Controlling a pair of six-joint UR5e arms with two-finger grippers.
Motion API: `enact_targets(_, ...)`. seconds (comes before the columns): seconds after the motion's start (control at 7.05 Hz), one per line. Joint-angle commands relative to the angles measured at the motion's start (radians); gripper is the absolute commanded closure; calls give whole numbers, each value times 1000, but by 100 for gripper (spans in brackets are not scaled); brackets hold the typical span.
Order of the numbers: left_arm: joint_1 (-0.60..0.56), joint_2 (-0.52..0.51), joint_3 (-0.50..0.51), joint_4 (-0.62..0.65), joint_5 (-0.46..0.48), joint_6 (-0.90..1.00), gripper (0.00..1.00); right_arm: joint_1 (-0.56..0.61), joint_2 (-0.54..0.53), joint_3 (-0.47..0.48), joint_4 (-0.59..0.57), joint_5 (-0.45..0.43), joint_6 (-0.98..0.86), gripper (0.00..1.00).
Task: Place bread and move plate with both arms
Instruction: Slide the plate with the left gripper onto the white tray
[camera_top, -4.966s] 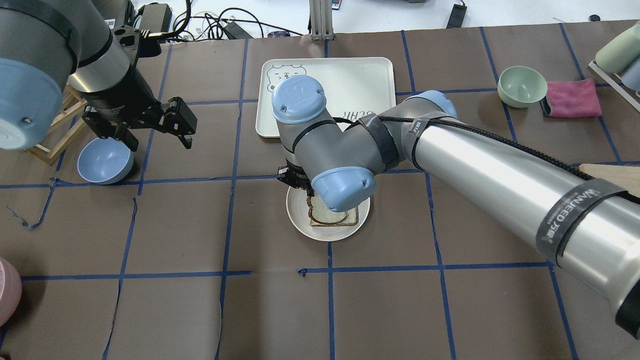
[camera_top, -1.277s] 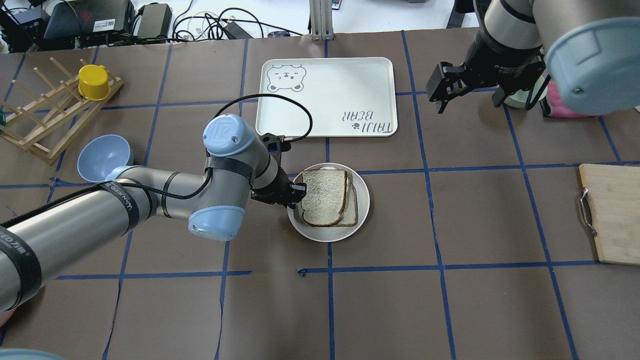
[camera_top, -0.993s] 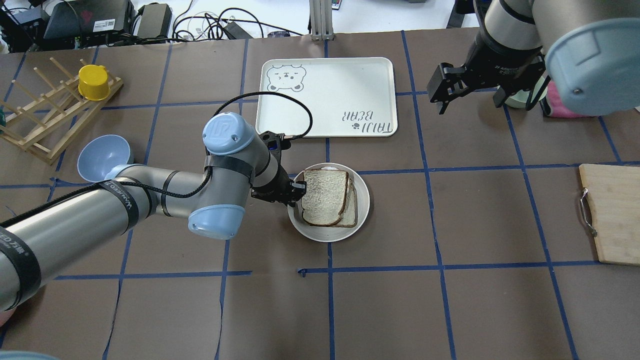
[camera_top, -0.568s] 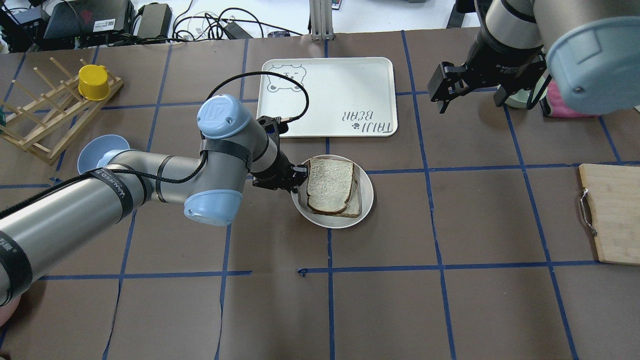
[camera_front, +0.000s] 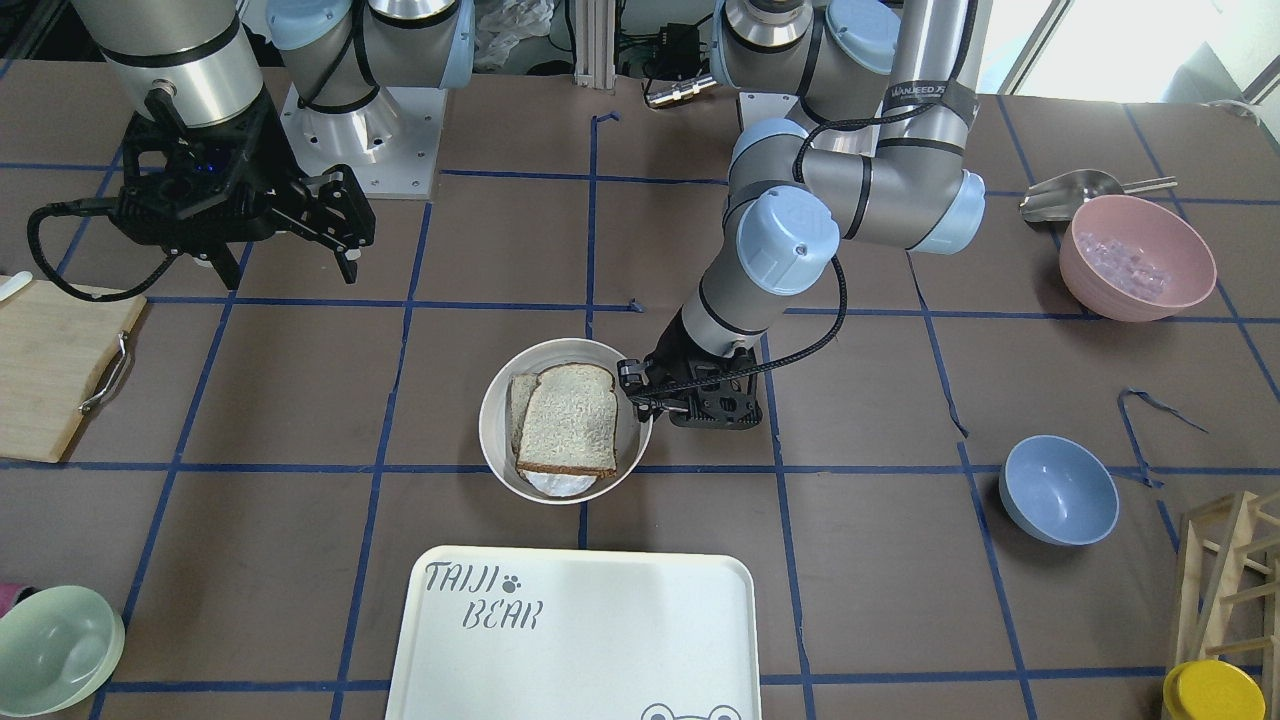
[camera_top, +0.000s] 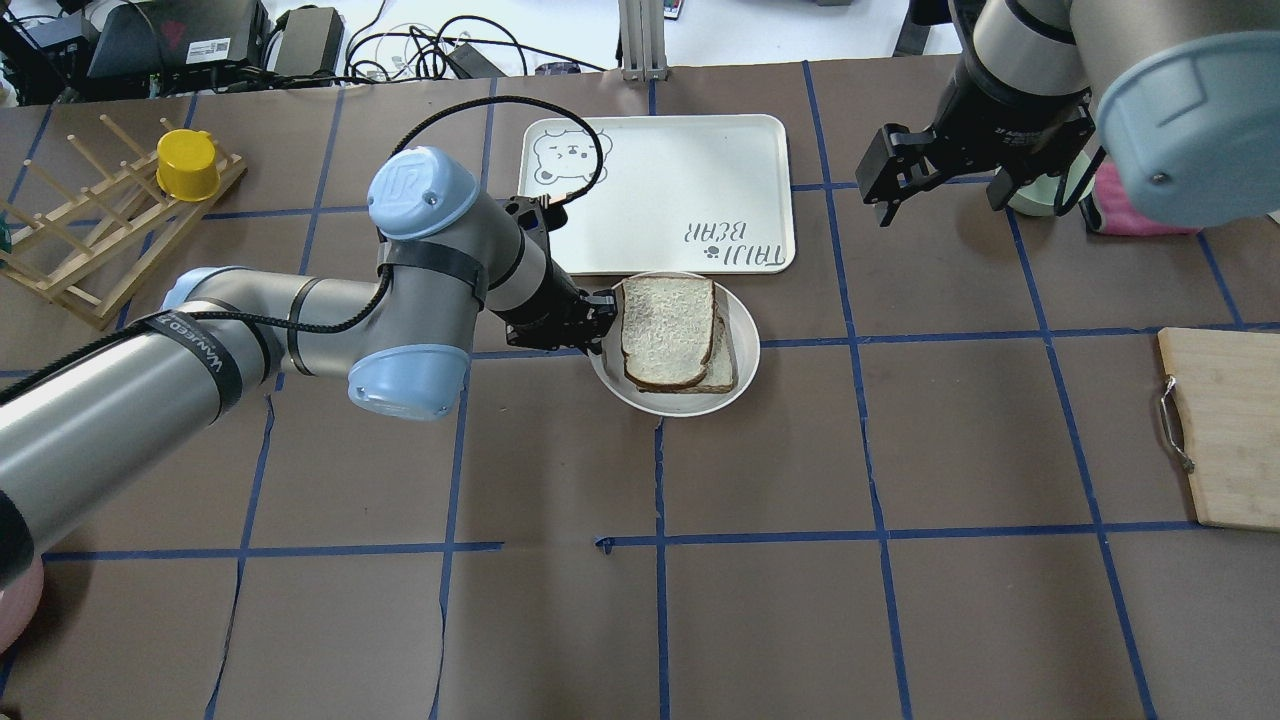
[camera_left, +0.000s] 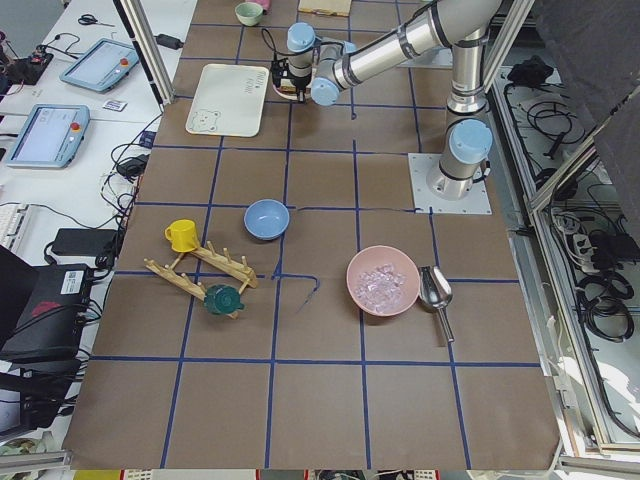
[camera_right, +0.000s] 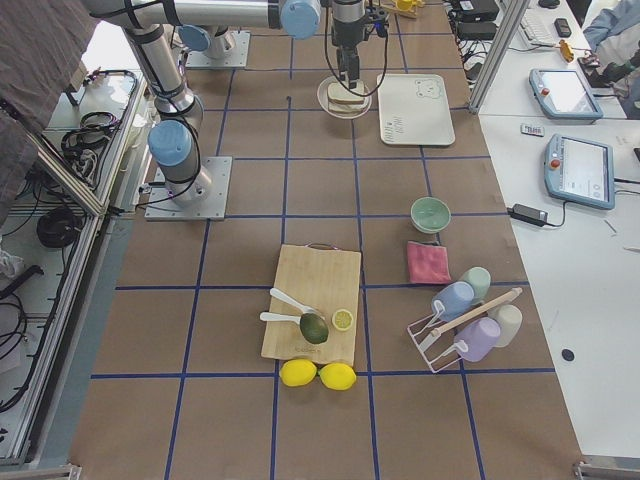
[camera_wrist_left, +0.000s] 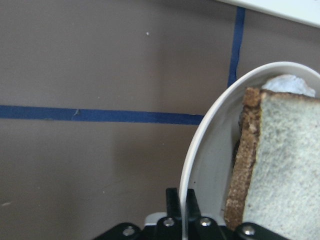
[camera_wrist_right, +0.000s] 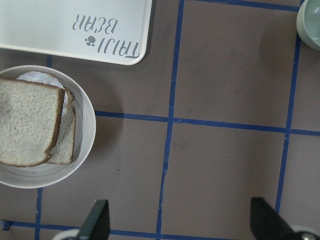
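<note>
Bread, one dark-crusted speckled slice, tops one paler slice on one round cream-white plate; left gripper pinches rim, right gripper spread

the table wears matt brown paper, smooth and whole, with smooth blue tape stuck over it. the plate is smooth cream with a soft sheen, plastic or ceramic, i can't say from here. the bread has a rough, speckled crumb and a dry dark crust. the tray looks smooth and matt. the left arm and right arm are brushed silvery metal with smooth pale blue caps; the left end effector is matt black. the cutting board is bare pale wood with a metal handle.
</note>
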Motion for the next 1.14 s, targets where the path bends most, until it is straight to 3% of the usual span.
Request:
enact_targets(0.0, 49, -53, 142, -21, -28, 14, 100, 1, 5, 7, -11, 2, -2, 0)
enact_targets(0.57, 54, -263, 374, -16, -34, 11, 100, 0, 8, 7, -12, -9, -4, 0)
enact_targets(0.99, 54, -403, 486, 23, -34, 15, 100, 0, 8, 7, -5, -9, -5, 0)
